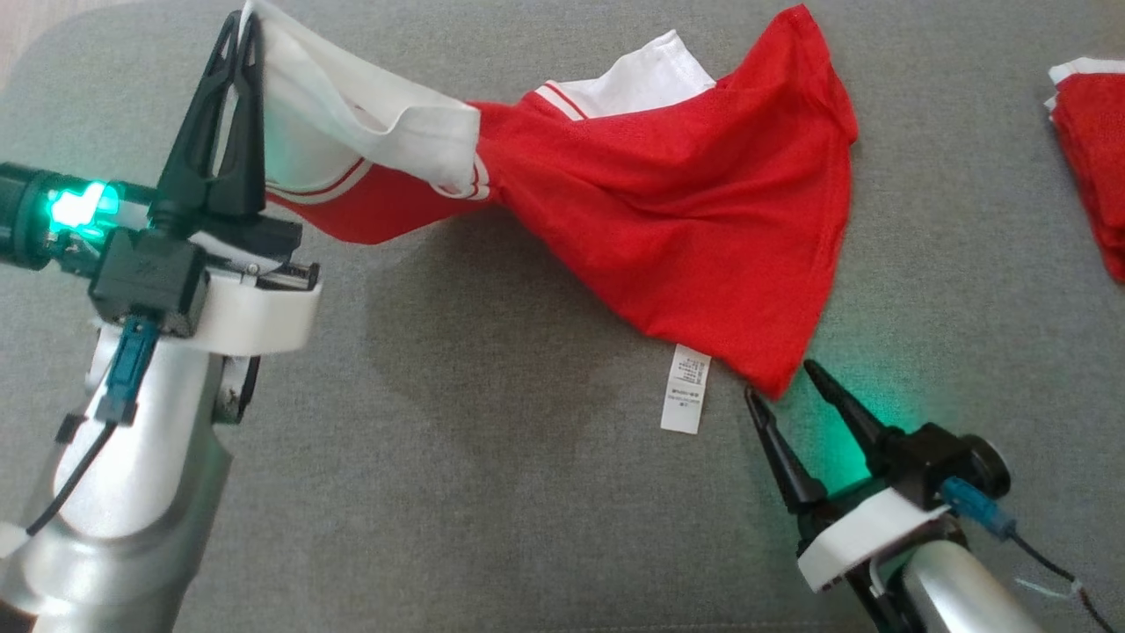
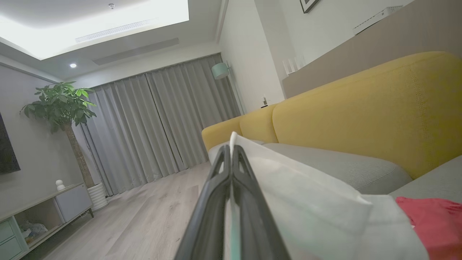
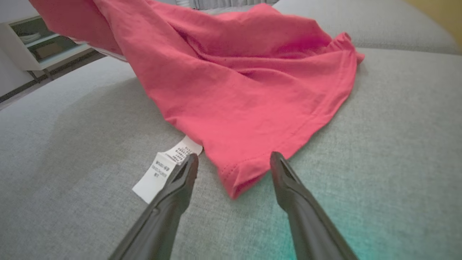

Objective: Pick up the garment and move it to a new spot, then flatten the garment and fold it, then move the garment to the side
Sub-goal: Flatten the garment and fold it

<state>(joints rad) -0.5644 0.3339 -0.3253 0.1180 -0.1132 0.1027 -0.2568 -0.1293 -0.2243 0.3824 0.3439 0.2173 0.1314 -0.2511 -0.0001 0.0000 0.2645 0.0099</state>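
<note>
Here the left fingers (image 1: 195, 141) clamp the raised white sleeve of the garment (image 1: 685, 211), which runs lengthwise across the grey sofa cushion (image 1: 457, 457) toward the right fingers (image 1: 844, 404). Those stand apart, the red hem corner between their tips.

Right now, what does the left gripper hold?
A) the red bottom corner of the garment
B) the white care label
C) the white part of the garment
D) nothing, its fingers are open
C: the left gripper is shut on the white cloth of the garment, while the care label lies on the cushion near the open right gripper.
</note>
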